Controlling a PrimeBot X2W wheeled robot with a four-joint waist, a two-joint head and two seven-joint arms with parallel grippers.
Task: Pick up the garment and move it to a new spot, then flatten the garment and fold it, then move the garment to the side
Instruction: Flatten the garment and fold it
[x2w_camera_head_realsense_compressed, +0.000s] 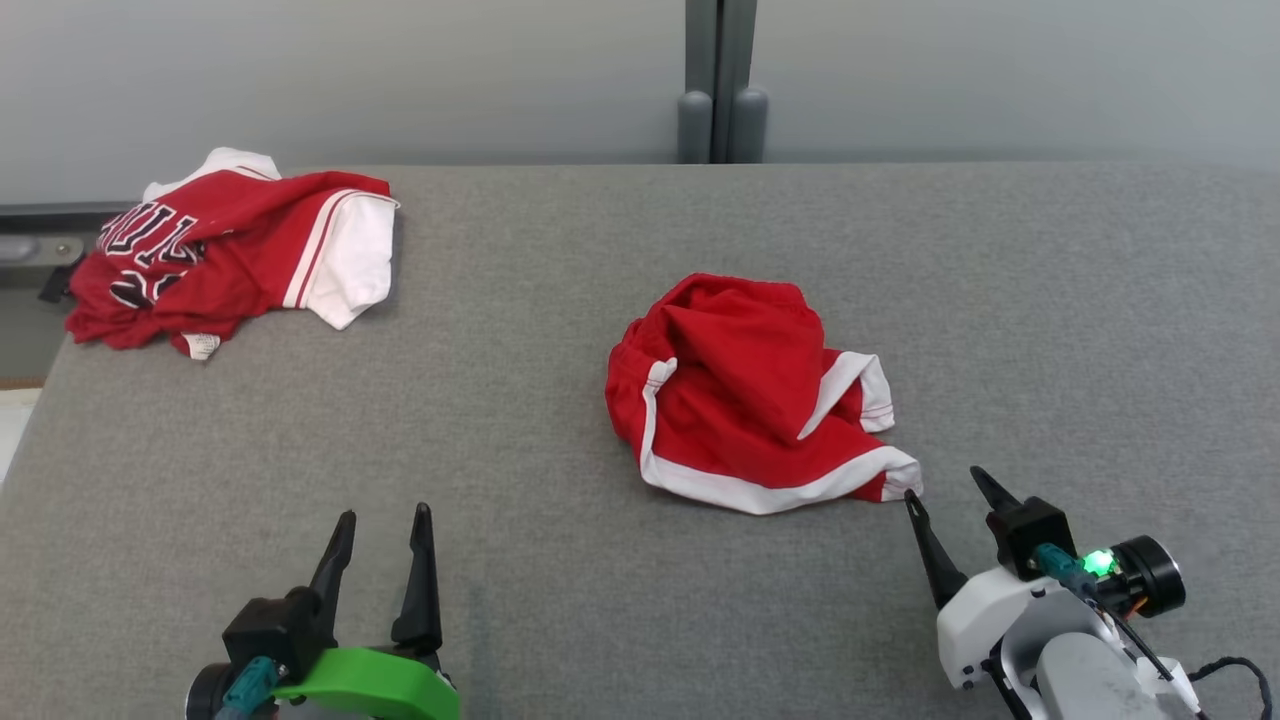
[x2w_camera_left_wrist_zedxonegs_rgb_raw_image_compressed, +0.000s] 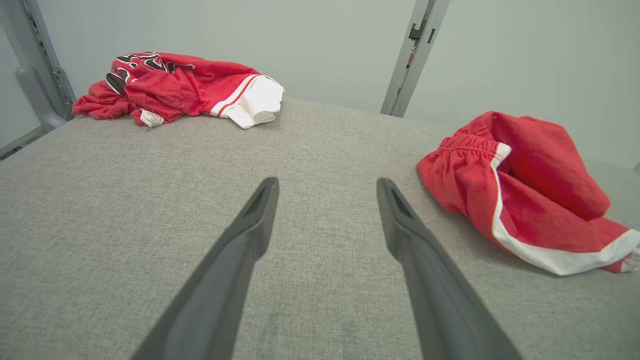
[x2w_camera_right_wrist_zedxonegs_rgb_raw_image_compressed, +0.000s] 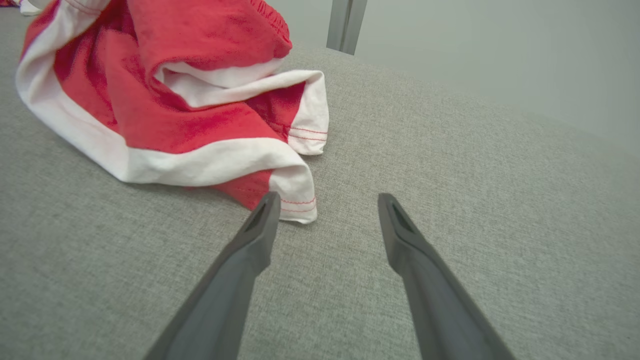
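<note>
Pickup step: right gripper (x2w_camera_head_realsense_compressed: 942, 483), fingers spread, sits just beside the red shorts (x2w_camera_head_realsense_compressed: 745, 395); left gripper (x2w_camera_head_realsense_compressed: 385, 511) spread, empty. Next probably: pinch the near hem.

Shorts (x2w_camera_head_realsense_compressed: 750, 395) at table (x2w_camera_head_realsense_compressed: 560, 570) centre, jersey (x2w_camera_head_realsense_compressed: 235, 250) at far left corner

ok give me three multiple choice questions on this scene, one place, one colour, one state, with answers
1. Where do the shorts lie? A) left corner B) middle of the table, ahead of the right gripper C) floor
2. What colour is the shorts' trim? A) white B) black C) blue
3. How do the right gripper's jaws stand? A) shut on cloth B) open, empty C) shut, empty
Answers: B, the hem lies by a fingertip; A, white bands edge the legs; B, nothing sits between the parted jaws.
</note>
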